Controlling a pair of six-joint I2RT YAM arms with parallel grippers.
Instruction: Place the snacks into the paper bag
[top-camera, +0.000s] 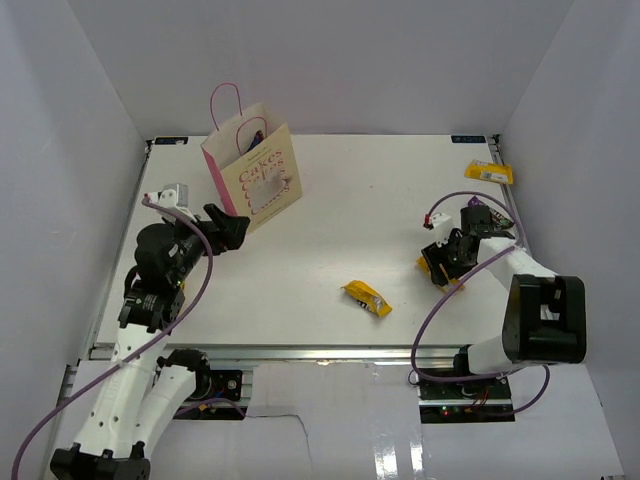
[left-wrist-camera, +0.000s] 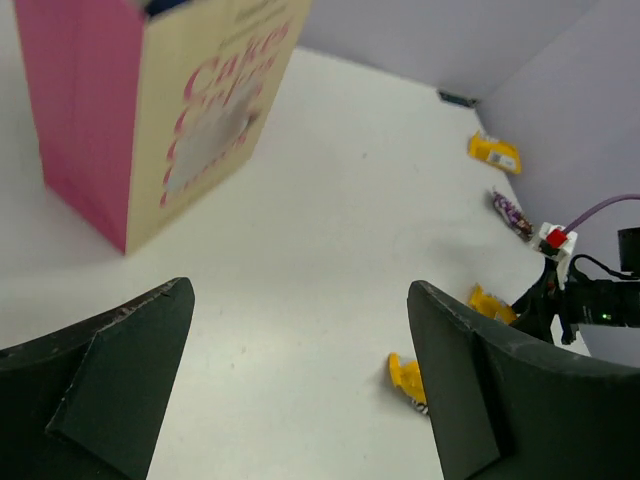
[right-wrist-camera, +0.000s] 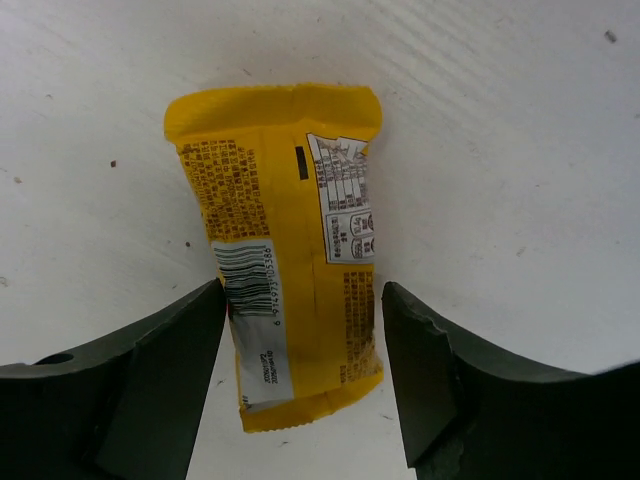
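The yellow bar (right-wrist-camera: 280, 260) is lying flat, label side up, on the white table (top-camera: 350, 220) at its right side, and the right gripper (right-wrist-camera: 300, 310) is straddling it with jaws wide, one finger on either long edge and nothing yet pinched. The risk is sitting right here, I judge: the wrapper is looking slick and thin, so closing fingers could be skating over it, catching only a seam, or nudging the bar sideways out of the gap; coming down too low would be scraping the tabletop. The paper bag (top-camera: 255, 170) is standing upright well apart, across at the far left, and the left gripper (left-wrist-camera: 300, 300) is hovering just beside it, spread wide and holding nothing — so the bag is standing unbraced, and a bar clipping its rim or pink handles could be tipping it. Other snacks are waiting too: a yellow bar mid-table (top-camera: 366, 298), a yellow packet (top-camera: 492, 173) by the far right corner, a dark bar (left-wrist-camera: 510, 215) near it. Plain pale walls (top-camera: 350, 60) are closing in the table on three sides — tight room for a wide swing.
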